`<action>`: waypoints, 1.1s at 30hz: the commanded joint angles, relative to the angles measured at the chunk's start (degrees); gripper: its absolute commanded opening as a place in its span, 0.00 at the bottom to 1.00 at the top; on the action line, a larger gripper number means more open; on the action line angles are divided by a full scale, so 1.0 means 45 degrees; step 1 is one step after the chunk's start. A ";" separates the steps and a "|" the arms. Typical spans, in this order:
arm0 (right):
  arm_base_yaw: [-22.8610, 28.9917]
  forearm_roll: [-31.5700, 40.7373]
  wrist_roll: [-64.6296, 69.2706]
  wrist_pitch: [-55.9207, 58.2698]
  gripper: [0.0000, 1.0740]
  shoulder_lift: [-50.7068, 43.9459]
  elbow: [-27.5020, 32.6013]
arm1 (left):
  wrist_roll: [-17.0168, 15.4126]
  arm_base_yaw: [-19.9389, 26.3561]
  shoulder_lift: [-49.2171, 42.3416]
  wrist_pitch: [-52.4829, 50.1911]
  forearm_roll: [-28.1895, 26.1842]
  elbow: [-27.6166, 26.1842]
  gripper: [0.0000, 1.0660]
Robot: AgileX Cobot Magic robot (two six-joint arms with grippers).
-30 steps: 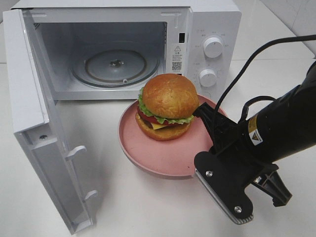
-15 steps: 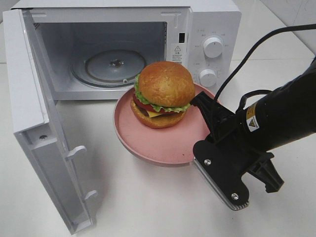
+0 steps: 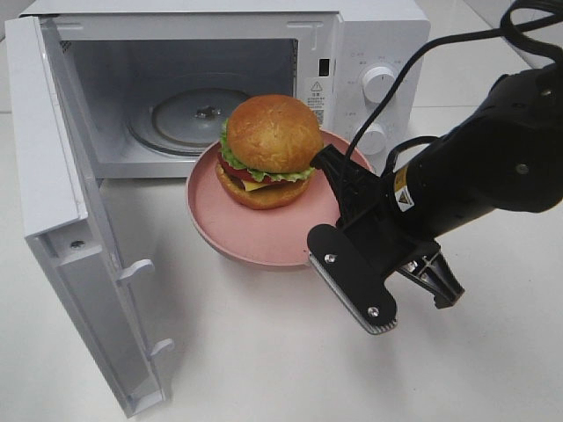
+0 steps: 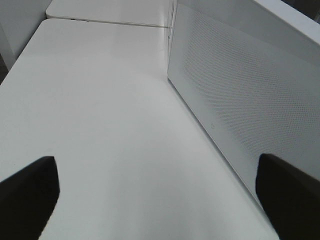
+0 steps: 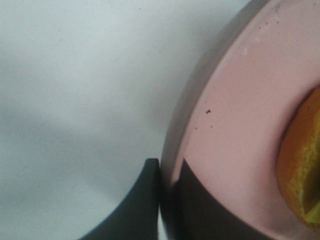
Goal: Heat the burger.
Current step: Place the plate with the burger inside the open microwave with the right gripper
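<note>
One warning-triangle sticker (image 3: 316, 92) with QR code on microwave (image 3: 387, 35), text unreadable. Right fingers (image 5: 140, 205) clamped on pink plate (image 3: 255, 244) rim; burger (image 3: 268, 145) on plate, nearer oven mouth than before. Left fingers (image 4: 27, 195) spread, empty.

End effector (image 4: 157, 200): the jaws are held wide apart above the surface.
Fingers (image 4: 27, 192): two dark, blurred tips are seen, one at each side.
Surface (image 4: 100, 110): white and smooth, it is spread beneath and ahead of the end effector.
Panel (image 4: 240, 85): white and finely dotted, it is seen upright, close beside one finger and stretching ahead.
</note>
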 commanded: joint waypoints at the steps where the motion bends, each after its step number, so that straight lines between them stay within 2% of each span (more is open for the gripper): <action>1: 0.0115 -0.0267 0.0522 -0.0764 0.00 0.0089 -0.0535 | 0.0000 -0.0013 -0.0204 0.0025 0.0013 0.0013 0.94; 18: 0.0688 -0.0102 0.0866 -0.0395 0.00 0.2254 -0.3170 | 0.0000 -0.0013 -0.0204 0.0025 0.0013 0.0013 0.94; 33: 0.0688 0.0115 0.1273 0.0586 0.00 0.3718 -0.5258 | 0.0000 -0.0013 -0.0204 0.0025 0.0013 0.0013 0.94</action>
